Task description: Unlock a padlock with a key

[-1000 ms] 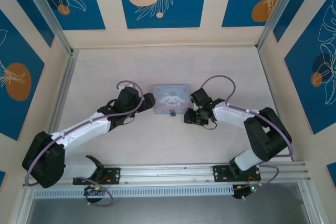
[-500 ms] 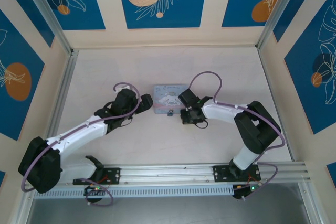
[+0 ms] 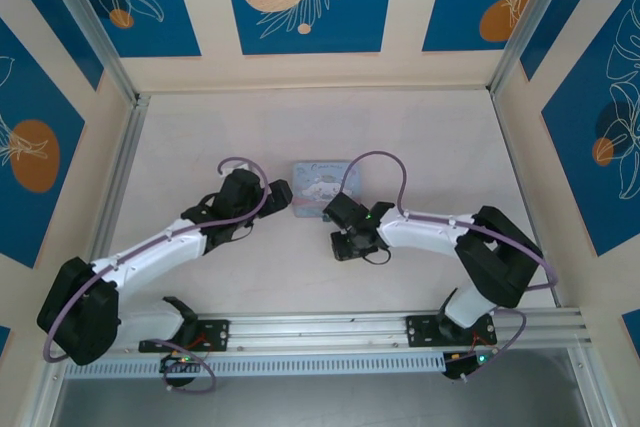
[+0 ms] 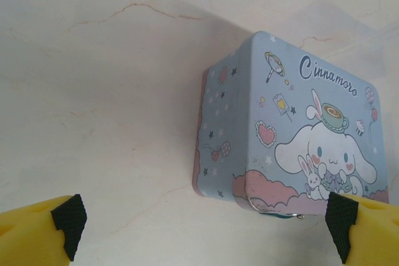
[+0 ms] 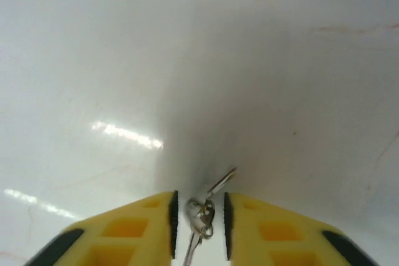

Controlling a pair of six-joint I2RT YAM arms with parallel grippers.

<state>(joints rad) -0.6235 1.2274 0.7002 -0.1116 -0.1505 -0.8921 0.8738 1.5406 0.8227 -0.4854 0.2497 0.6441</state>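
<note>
Right gripper (image 5: 199,199): jaws pinched in on the key (image 5: 201,215), its tip poking forward over the table (image 5: 124,60). My left gripper (image 4: 199,232) is spread wide, facing the tin (image 4: 293,123). The padlock (image 4: 279,215) barely peeks out at its front edge. Key's in hand, I'd say; inserting and turning remain.

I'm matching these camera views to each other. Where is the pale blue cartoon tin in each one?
Top external: tin at picture centre, mid-table.
Left wrist: tin right of centre, cartoon lid facing the camera.
Right wrist: tabletop, with the key in the right gripper.
Shared landmark: the pale veined tabletop.
</note>
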